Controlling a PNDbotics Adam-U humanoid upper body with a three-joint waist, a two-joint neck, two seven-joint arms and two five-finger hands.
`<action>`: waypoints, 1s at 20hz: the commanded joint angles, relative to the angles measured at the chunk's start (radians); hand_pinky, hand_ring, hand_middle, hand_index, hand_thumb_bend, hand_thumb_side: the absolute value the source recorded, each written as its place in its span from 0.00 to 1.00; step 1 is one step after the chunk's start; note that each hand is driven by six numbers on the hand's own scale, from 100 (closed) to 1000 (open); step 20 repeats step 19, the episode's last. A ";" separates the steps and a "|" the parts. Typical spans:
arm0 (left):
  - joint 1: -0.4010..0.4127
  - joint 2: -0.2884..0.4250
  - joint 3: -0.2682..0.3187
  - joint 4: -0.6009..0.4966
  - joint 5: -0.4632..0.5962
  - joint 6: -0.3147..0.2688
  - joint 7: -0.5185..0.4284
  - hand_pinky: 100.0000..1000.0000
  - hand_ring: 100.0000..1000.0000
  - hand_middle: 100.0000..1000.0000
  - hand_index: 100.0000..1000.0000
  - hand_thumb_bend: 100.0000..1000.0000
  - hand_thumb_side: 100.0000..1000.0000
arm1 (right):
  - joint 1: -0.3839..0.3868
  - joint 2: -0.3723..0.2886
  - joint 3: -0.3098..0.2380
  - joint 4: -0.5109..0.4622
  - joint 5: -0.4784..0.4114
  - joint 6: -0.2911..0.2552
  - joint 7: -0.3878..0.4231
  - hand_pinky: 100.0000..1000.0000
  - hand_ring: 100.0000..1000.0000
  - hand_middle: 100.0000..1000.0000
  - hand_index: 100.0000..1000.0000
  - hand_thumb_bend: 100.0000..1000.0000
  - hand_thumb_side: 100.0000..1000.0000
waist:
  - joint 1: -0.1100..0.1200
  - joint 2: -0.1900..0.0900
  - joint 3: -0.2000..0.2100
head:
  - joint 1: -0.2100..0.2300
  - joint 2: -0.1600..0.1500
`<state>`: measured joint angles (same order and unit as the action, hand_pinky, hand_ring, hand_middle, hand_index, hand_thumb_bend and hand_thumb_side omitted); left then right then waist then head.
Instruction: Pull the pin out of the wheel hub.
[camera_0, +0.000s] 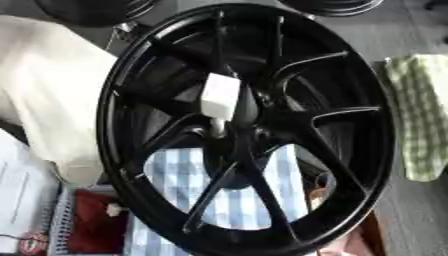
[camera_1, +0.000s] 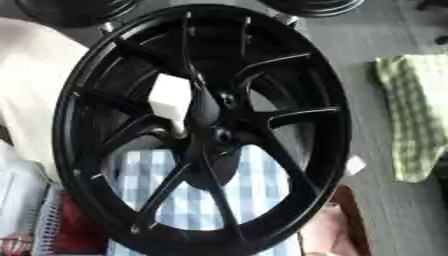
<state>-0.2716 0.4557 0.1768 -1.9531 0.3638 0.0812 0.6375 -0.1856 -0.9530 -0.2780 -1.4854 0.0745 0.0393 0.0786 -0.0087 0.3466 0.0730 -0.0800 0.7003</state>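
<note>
The white pin (camera_0: 220, 95) looks light and stiff in the heavy wheel (camera_0: 245, 125); grasp its block head. No robot hand is visible.

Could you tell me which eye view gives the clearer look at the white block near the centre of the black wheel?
The left eye view: the white block stands clear against the black wheel, with its stem below. The right eye view shows it too, not cut by a spoke.

you see: green checked cloth (camera_0: 422, 120) far right | blue-white checked cloth (camera_0: 227, 195) low centre | cream fabric (camera_0: 52, 90) left | red item in white basket (camera_0: 61, 225) lower left
</note>
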 joint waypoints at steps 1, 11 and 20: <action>-0.005 0.017 0.012 -0.015 -0.002 -0.003 0.003 0.77 0.63 0.55 0.73 0.18 0.66 | -0.015 -0.027 -0.018 -0.026 -0.026 -0.007 -0.036 0.87 0.80 0.76 0.77 0.21 0.40 | -0.002 -0.022 0.000 | 0.002 -0.011; -0.013 0.022 0.005 -0.021 -0.005 -0.004 -0.004 0.77 0.63 0.55 0.73 0.18 0.65 | -0.064 -0.033 0.053 -0.300 -0.387 -0.017 -0.239 0.85 0.71 0.63 0.68 0.00 0.52 | -0.006 -0.026 0.010 | 0.000 -0.016; -0.014 0.026 -0.006 -0.034 -0.024 -0.003 -0.015 0.77 0.63 0.55 0.73 0.17 0.64 | -0.133 -0.002 0.122 -0.450 -0.517 0.031 -0.302 0.85 0.70 0.62 0.67 0.00 0.52 | -0.011 -0.027 0.024 | -0.007 -0.018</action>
